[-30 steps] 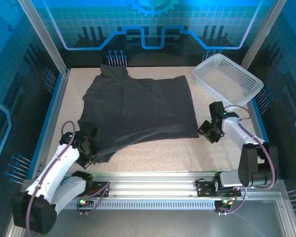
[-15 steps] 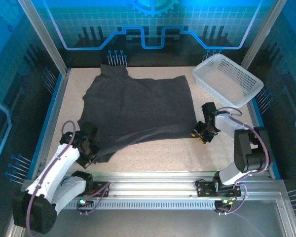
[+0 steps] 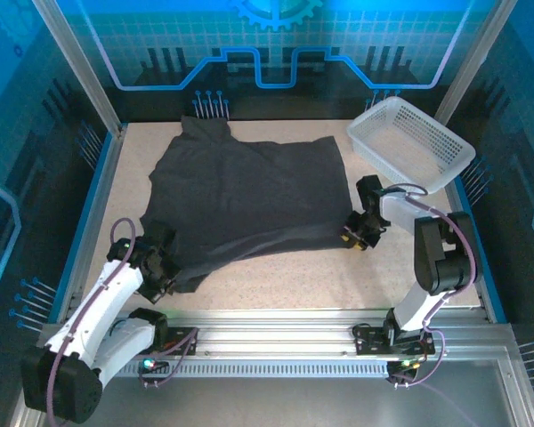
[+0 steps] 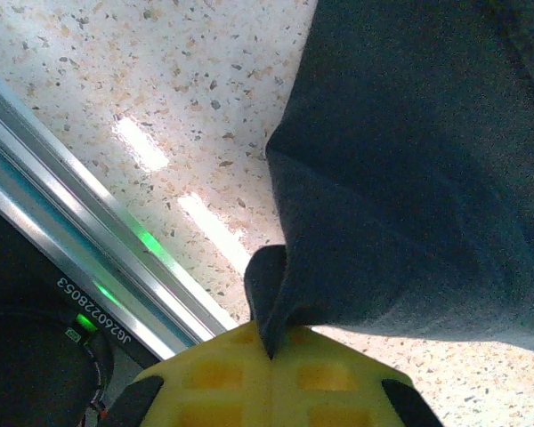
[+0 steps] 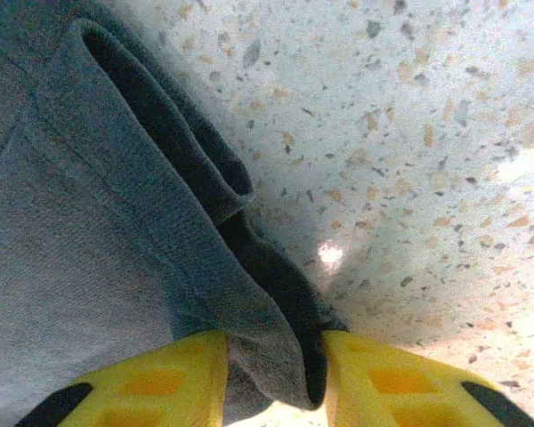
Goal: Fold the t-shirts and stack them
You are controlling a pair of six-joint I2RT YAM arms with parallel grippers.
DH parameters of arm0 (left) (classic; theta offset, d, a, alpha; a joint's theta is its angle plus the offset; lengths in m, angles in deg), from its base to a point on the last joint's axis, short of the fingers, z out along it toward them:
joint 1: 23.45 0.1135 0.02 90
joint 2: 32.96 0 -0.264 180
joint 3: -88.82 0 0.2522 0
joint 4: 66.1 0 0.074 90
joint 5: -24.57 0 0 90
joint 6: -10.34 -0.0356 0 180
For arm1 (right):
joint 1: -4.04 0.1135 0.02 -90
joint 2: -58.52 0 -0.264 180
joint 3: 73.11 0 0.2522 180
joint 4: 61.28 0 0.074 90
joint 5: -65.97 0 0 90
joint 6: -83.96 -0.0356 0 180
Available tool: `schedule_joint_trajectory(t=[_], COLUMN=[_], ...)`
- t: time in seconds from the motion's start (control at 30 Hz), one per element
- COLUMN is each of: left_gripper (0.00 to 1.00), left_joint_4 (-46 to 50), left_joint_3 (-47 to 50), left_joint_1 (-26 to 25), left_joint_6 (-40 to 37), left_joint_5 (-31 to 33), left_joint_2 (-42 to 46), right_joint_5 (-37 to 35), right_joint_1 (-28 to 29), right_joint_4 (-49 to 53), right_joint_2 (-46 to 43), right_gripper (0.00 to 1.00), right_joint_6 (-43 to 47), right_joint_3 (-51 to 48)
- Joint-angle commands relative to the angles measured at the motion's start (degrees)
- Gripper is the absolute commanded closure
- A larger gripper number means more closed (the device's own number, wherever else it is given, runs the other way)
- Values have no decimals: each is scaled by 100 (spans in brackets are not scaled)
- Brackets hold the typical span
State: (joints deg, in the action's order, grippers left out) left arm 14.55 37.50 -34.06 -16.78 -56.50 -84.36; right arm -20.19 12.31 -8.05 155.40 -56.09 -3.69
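Across the speckled table [image 3: 276,276] lay a rumpled dark t-shirt [image 3: 249,200], a white basket [image 3: 409,140] near it at the far right. The left gripper [image 3: 163,274] was clamped on its near-left edge — the right gripper [image 3: 352,236] straddled its near-right corner, whether pinching I could not tell.

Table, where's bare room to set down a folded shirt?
Widest: the near strip of table between the shirt and the rail. Smaller: the far-left corner beside the shirt. Crowded: the middle under the shirt, the far right with the basket, and the shirt's near corners, where the left claw grips cloth and the right claw straddles it.
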Motion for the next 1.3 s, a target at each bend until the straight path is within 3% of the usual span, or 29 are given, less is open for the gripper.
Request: schedule_joint_trajectory(t=[0.0, 0.13, 0.17, 0.23, 0.27, 0.33, 0.53, 0.7, 0.83, 1.03, 1.27], left_gripper=[100, 100, 92, 61, 49, 41, 41, 46, 49, 57, 55], left_joint_4=[-34, -125, -149, -110, -86, -79, -726, -1402, -2123, -2020, -2849], left_joint_3=[-171, -297, -356, -624, -788, -1178, -1453, -1150, -860, -519, -192], left_joint_1=[24, 15, 15, 24, 37, 183, 1110, 1535, 1519, 1457, 1359], left_joint_6=[32, -69, -141, -241, -321, -574, -874, -1128, -1344, -1321, -1334], left_joint_5=[-149, -188, -181, -52, 29, 134, -98, -286, -793, -439, -992], left_joint_2=[-28, -80, -81, -94, -118, -315, -1022, -1771, -2240, -2379, -2908], right_joint_5=[-187, -209, -261, -378, -419, -583, -563, -374, -353, -303, -243], right_joint_1=[104, 116, 100, 5, -74, -290, -1117, -1145, -1063, -1036, -951], right_joint_4=[434, 461, 466, 431, 474, 703, 862, 876, 853, 835, 782], right_joint_2=[220, 299, 244, -36, -122, -228, -230, -19, 14, 58, 164], right_gripper=[72, 100, 100, 100, 100, 100, 100, 100, 100, 100, 100], right_joint_6=[97, 178, 192, 289, 373, 636, 1065, 1148, 1155, 1156, 1102], right_joint_3=[75, 186, 214, 264, 335, 582, 794, 971, 962, 895, 868])
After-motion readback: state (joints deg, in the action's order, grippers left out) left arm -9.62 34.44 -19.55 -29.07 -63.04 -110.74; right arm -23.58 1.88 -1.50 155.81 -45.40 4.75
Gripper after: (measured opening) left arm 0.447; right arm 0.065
